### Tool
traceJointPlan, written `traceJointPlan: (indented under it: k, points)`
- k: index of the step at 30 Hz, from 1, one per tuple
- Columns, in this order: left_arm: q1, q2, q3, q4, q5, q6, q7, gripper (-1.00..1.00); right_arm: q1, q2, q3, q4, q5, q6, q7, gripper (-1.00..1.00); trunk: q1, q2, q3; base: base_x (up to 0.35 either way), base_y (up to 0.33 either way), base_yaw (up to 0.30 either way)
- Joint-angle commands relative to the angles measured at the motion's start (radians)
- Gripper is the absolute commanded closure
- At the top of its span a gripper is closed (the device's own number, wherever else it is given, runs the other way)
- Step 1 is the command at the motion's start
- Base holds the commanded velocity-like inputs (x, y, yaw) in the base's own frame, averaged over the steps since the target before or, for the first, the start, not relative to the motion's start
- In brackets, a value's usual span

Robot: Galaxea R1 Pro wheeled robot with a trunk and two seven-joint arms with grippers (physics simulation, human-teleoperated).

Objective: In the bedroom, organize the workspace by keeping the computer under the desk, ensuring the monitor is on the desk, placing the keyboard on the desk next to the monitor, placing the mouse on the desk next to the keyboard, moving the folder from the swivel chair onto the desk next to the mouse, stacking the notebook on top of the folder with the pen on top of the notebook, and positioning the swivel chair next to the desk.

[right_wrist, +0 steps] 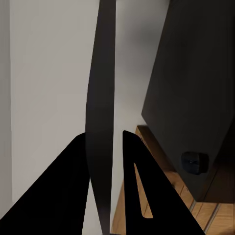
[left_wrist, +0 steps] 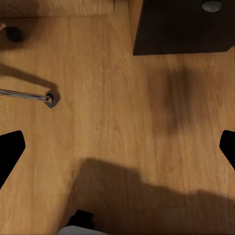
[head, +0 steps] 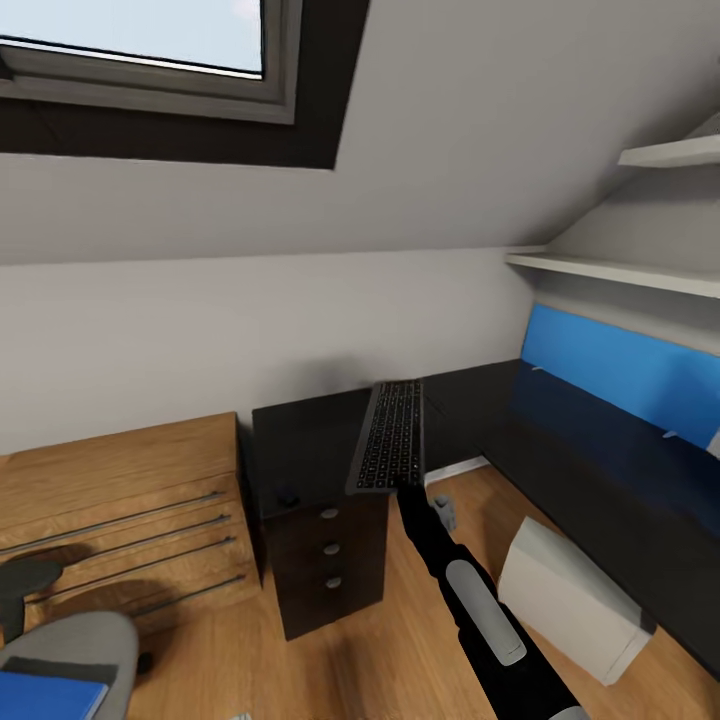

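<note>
Head view: nearest us, our right arm (head: 480, 600) reaches forward, and the right gripper (head: 400, 485) holds the keyboard (head: 390, 435) by its near short end, lifted in the air over the black drawer unit (head: 320, 500). The keyboard points away from us, keys up. At the bottom left corner we see the grey seat of the swivel chair (head: 70, 645) with the blue folder (head: 45, 695) lying on it. The desk (head: 600, 490) runs along the right, black top with a blue panel (head: 620, 370) at the back, and a white box (head: 575, 600) stands on the wood floor (head: 300, 660) under its near edge. A low wooden shelf unit (head: 120, 500) sits left of the drawers, a skylight (head: 150, 50) above.

Left wrist view: the left gripper (left_wrist: 117, 152) hangs over bare floor, its fingers (left_wrist: 10, 152) wide apart with nothing between them. A corner of the drawer unit shows beyond.

Right wrist view: the fingers (right_wrist: 132, 196) are clamped on the thin edge of the keyboard, seen end-on as a dark strip. A small dark object (right_wrist: 195, 162) sits on the drawer unit; we cannot tell what it is.
</note>
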Motion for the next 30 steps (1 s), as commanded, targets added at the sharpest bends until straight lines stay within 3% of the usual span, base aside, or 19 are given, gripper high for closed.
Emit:
traceJointPlan:
  k: [1,21,30]
  points:
    - [0.0,0.001,-0.004,-0.002,0.008,0.002,0.008,-1.0,-0.001,0.0,0.001,0.0,-0.011,-0.001,0.003,1.0,0.0,-0.001,-0.003,0.0,0.123,-0.128]
    - [0.0,0.001,-0.004,-0.002,0.008,0.0,0.008,-1.0,-0.001,0.0,-0.001,0.0,-0.009,-0.005,0.001,1.0,0.0,-0.001,-0.034,-0.098,0.175,-0.134]
    - [0.0,0.001,-0.004,-0.002,0.008,0.0,0.008,-1.0,-0.001,-0.003,-0.004,0.0,-0.006,-0.006,0.001,1.0,0.0,-0.001,-0.048,-0.004,0.029,-0.153]
